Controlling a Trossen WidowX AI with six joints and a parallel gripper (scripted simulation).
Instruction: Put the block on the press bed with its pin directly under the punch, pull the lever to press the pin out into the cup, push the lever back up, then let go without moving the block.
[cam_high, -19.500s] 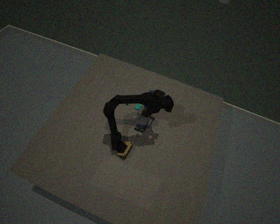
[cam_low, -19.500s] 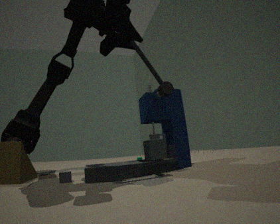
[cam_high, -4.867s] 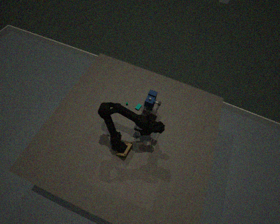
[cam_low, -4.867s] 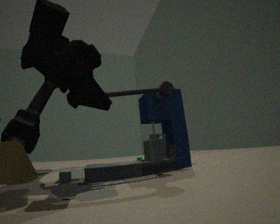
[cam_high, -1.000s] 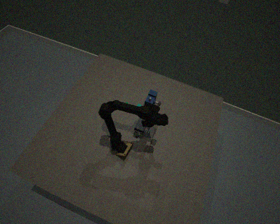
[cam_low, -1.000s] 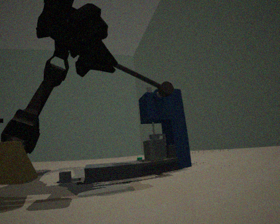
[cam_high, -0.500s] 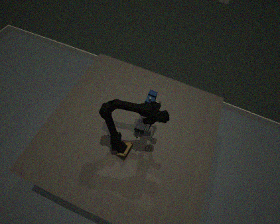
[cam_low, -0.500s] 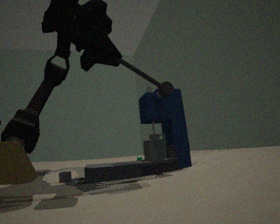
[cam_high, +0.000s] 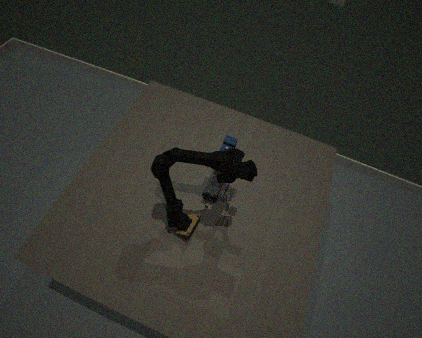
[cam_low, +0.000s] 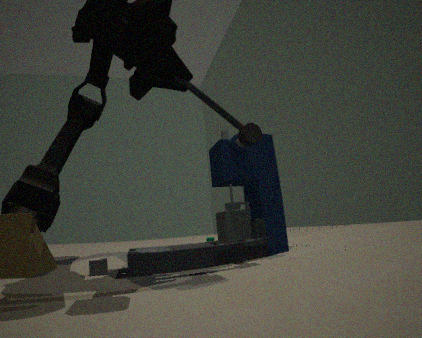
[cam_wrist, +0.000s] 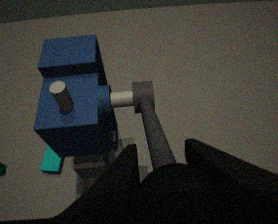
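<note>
The blue press stands at the far end of its dark bed. The grey block sits upright on the bed under the press head. The thin punch comes down to a small grey piece on top of the block; exact pin alignment cannot be told. The lever slants upward from its pivot. My gripper is shut on the lever's outer end, above and in front of the press. I cannot make out the cup.
A teal piece lies beside the press, with a dark green piece at the wrist view's left edge. A small grey box stands near the bed's front end. The arm's yellow base is farther left.
</note>
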